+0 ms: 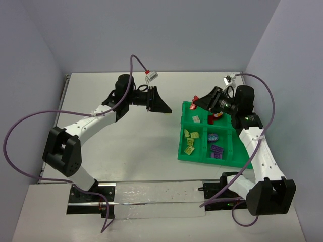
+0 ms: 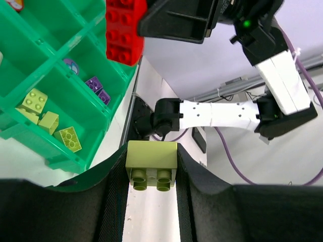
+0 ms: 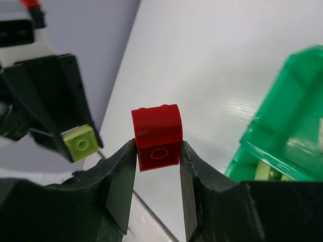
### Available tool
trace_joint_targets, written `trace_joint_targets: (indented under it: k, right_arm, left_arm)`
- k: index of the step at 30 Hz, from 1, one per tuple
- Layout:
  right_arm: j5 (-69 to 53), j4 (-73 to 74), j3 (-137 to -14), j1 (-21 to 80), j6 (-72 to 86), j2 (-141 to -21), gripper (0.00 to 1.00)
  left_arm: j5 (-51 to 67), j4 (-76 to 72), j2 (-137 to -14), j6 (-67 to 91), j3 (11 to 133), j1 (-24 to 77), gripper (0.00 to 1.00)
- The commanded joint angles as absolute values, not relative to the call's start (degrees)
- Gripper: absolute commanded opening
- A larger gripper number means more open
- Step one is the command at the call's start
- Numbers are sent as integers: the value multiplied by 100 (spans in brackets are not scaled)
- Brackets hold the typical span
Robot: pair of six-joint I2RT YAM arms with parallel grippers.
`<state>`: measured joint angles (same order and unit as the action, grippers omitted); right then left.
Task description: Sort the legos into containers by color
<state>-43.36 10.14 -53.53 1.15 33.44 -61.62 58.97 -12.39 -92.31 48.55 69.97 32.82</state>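
Left gripper: I find the jaws drawn narrow, clamped on a pale yellow-green brick. Right gripper: jaws narrow, clamped on a red brick. Both bricks are held off the table, at centre of the overhead frame. The grippers face each other, close but apart, just off the upper-left corner of the green tray. From the left wrist, the right gripper and its red brick block the top of the frame. In the tray, yellow-green bricks occupy the lower-left compartment and purple bricks the next one right. A red-tipped white cable plug hangs above the left gripper.
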Motion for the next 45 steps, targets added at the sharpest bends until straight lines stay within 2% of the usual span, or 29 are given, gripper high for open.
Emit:
trace_joint_targets:
  k: [1, 4, 10, 16, 18, 22, 23, 26, 28, 33, 36, 41, 45]
  right_arm:
    - [-2536, 2117, -5461, -162, 2999, -5823, 0]
    - [-1591, 2428, -5432, -291, 2884, -5630, 0]
    - [-480, 2808, -5531, -524, 2798, -5130, 0]
    - [111, 2951, -5571, -606, 2664, -4852, 0]
    - [96, 2962, -5582, -619, 2658, -4881, 0]
    - [10, 2911, -5564, -633, 2706, -4921, 0]
    - [-92, 2901, -5540, -633, 2723, -4914, 0]
    - [-156, 2874, -5511, -642, 2733, -4889, 0]
    - [-156, 2890, -5511, -636, 2723, -4895, 0]
    - [-13, 2934, -5486, -642, 2647, -4904, 0]
    - [237, 2943, -5439, -682, 2539, -4969, 0]
    - [299, 2735, -5294, -943, 2632, -5261, 0]
    - [85, 2197, -5163, -1107, 2888, -5661, 0]
  left_arm:
    - [5436, -769, -9405, 4707, 7373, 3446, 0]
    - [4895, 426, -9933, 4081, 8272, 3871, 0]
    - [5305, -542, -10645, 4678, 8194, 4322, 0]
    - [4874, 617, -11243, 4043, 8752, 4636, 0]
    - [4727, 888, -11377, 3906, 8947, 4765, 11]
    - [4650, 1149, -11582, 3781, 9130, 4860, 54]
    - [4618, 1151, -11592, 3787, 9140, 4868, 71]
    - [4526, 1158, -11595, 3781, 9163, 4867, 91]
    - [4491, 1203, -11593, 3760, 9205, 4869, 95]
    - [4074, 1702, -11466, 3507, 9483, 4869, 97]
    - [3266, 2388, -11167, 3131, 9751, 4869, 97]
    - [1041, 3510, -10705, 2723, 10040, 4716, 97]
    - [543, 3483, -10158, 2814, 9510, 4309, 97]
